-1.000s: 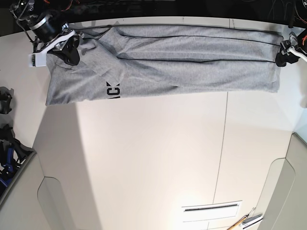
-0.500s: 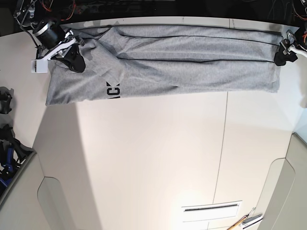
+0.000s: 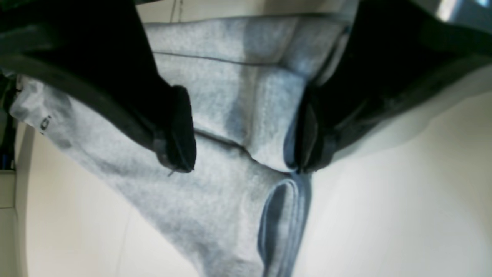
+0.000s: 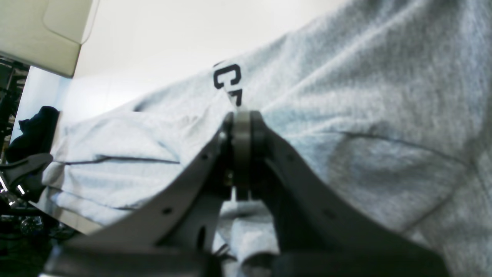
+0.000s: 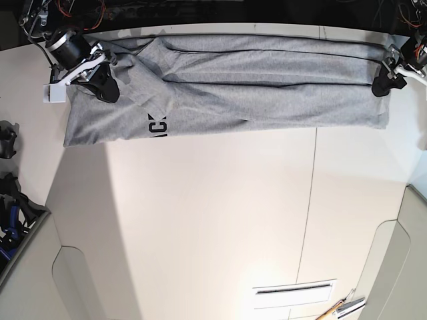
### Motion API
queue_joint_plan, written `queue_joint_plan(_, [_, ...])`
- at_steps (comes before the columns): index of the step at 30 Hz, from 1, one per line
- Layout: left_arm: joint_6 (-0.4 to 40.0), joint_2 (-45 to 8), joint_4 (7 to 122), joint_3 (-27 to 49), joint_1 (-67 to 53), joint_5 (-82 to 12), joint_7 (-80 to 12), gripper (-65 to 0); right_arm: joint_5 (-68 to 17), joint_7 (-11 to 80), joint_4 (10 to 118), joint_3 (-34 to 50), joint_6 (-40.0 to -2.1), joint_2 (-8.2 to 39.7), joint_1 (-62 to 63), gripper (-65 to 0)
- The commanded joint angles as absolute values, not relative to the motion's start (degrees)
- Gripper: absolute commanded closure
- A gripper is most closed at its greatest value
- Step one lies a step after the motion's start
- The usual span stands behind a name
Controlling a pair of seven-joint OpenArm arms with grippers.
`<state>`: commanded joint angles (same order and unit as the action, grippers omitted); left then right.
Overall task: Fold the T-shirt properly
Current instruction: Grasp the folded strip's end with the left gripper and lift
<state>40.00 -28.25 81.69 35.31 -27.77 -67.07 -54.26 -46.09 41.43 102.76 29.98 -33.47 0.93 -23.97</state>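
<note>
**Grey T-shirt lies long and flat at the far edge of the bench**

Some things are hard to see. In the base view the left gripper (image 5: 385,81) is small and partly cut off at the picture's right edge. The right gripper (image 5: 100,83) is a dark shape on the cloth at the other end. The black letters (image 5: 158,125) on the shirt are folded over, so only a few show and the word cannot be read. In the left wrist view the cloth looks blurry and blue in spots.

The T-shirt (image 5: 253,80) is folded into a long strip. It runs along the far edge of the bench (image 5: 220,220), from one gripper to the other. Long folds run down its length.

The left gripper (image 3: 246,146) is spread wide. Its two black fingers (image 3: 178,130) sit apart over the corner of the T-shirt (image 3: 230,96), with cloth showing between them. It does not squeeze anything.

The right gripper (image 4: 241,127) is closed tight, tips pressed together. It sits right above the grey T-shirt (image 4: 365,96), just by the black letters (image 4: 228,80). It is not clear if any cloth is pinched between the tips.

The bench is pale cream and smooth, with a thin seam (image 5: 308,200) running across it. A slot (image 5: 293,289) sits near the front. A thin tool (image 5: 341,308) lies at the bottom edge. Dark gear (image 5: 10,193) stands off to one side.
</note>
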Motion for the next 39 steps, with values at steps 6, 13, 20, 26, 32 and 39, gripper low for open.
queue_joint_plan(6, [40.00,-28.25,81.69,32.91,-27.59,-67.05,-53.93,-20.1,-46.09,41.69,102.76,29.98,-33.45,0.95,-23.97,0.0])
queue_joint_plan(13, [40.00,-28.25,81.69,32.91,-27.44,-67.05,-51.44,0.0,-46.19,42.06,102.85,29.98,-33.45,0.95,-23.97,0.0])
queue_joint_plan(20, [40.00,-28.27,85.08,33.04,-25.52,-66.59,-50.43,0.0,-49.04,43.59,105.89,30.00,-33.45,0.95,-23.97,0.0])
queue_joint_plan(26, [40.00,-28.27,86.30,33.04,-21.02,-63.22,-50.37,0.0,-48.90,44.18,111.13,31.33,-33.45,0.95,-23.99,0.0])
queue_joint_plan(32, [40.00,-28.29,86.30,33.04,-13.06,-53.95,-50.09,0.0,-48.93,44.18,112.88,35.83,-33.45,0.95,-23.97,0.0])
queue_joint_plan(39, [40.00,-29.76,86.30,33.01,-7.51,-47.44,-48.60,0.0,-50.09,45.01,112.88,39.62,-33.45,0.95,-23.99,0.0])
